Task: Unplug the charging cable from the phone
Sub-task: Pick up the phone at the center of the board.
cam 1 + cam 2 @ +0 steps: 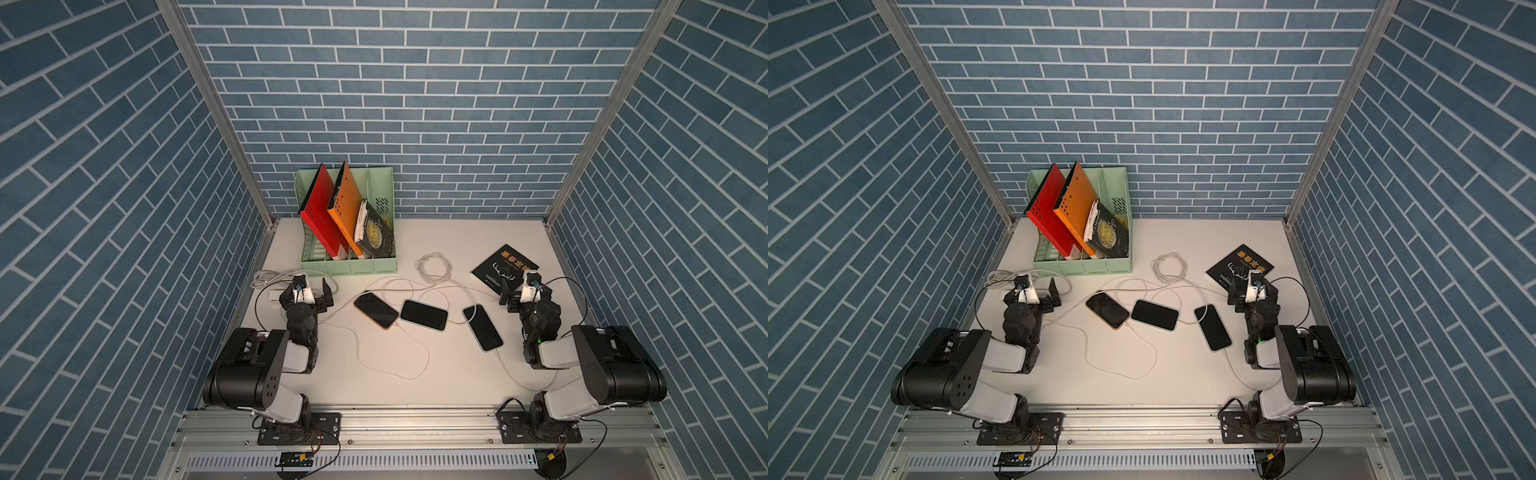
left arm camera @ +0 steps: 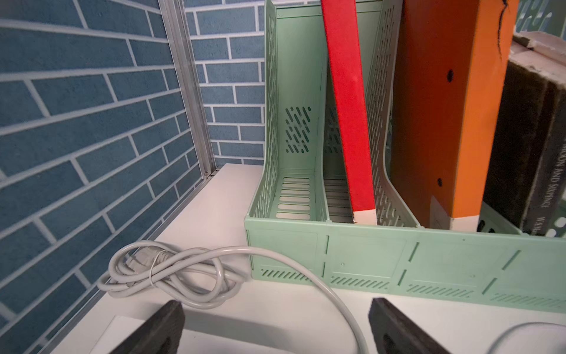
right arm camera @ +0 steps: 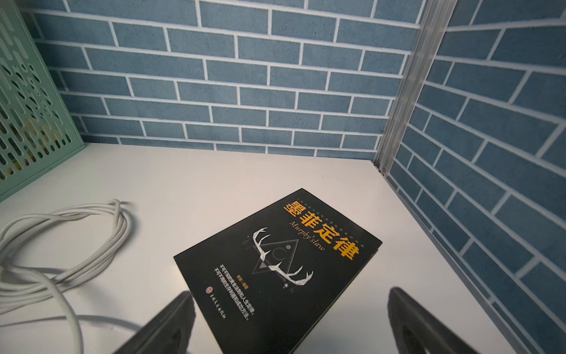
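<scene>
Nothing is gripped yet, so I log this as the very start, the approach step. The left gripper (image 2: 275,306) sits at 9 o'clock on the table (image 1: 457,374), jaws spread wide and empty. It faces the green file organizer (image 2: 398,260) and a bundled grey power cord (image 2: 171,275). The right gripper (image 3: 291,292) is at 3 o'clock, jaws also spread and empty, over the near edge of the black book (image 3: 275,260). Three phones lie flat mid-table with dark screens: the orange-cased phone (image 1: 376,310) toward 9 o'clock of centre, the black phone (image 1: 424,314) at centre, and the third phone (image 1: 483,327) toward 3 o'clock. White charging cables (image 3: 125,223) loop around them. Each phone looks plugged in, the third at its 6 o'clock end, but the plugs are too small to confirm. The task doesn't say which phone. I'd take the third, since it is closest to the right arm. Next move, I reckon: one gripper pins the phone body, the other pinches the plug itself, not the cord, and pulls straight out along the phone's long axis.
</scene>
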{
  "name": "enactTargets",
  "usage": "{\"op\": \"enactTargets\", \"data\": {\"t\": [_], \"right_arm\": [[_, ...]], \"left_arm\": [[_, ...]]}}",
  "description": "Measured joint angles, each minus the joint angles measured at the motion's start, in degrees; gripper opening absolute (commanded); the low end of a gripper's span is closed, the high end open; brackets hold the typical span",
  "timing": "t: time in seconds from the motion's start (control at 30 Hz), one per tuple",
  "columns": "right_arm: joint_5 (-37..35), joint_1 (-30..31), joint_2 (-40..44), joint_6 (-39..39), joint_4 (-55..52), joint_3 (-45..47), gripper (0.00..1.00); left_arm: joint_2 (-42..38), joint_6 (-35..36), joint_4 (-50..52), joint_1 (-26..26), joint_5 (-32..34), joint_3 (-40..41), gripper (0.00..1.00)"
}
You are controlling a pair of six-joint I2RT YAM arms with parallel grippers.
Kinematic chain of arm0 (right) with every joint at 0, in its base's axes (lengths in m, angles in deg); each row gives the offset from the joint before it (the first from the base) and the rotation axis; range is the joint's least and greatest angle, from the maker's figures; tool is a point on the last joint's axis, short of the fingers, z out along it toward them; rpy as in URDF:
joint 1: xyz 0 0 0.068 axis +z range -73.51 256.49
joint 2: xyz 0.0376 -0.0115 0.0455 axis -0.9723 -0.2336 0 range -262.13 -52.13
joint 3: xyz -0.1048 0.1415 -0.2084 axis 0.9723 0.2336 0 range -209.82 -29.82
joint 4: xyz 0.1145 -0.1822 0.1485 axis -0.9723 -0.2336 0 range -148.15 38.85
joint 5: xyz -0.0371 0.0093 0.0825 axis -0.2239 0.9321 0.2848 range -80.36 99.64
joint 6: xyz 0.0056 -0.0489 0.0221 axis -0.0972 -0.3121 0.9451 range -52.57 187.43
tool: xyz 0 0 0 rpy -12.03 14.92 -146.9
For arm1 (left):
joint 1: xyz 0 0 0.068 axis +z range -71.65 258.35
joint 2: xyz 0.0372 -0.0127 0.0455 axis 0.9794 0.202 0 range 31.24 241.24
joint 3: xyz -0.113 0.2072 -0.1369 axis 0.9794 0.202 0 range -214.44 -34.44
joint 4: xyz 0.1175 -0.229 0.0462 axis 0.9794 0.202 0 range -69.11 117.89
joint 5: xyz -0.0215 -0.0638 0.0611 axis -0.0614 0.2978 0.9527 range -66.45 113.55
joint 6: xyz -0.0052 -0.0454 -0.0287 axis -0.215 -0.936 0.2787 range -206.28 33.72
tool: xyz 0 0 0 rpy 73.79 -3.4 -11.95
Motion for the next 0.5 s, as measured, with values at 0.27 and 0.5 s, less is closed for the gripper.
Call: {"op": "enactTargets", "data": {"t": [0.27,0.5], "right_arm": [[0.3,0.0,0.0,0.0,0.0,0.0,0.99],[0.4,0.0,0.0,0.0,0.0,0.0,0.99]], "left_arm": [[0.0,0.1,0.0,0.0,0.0,0.0,1.0],[0.0,0.2,0.1,0.0,0.0,-0.3,1.0]]}}
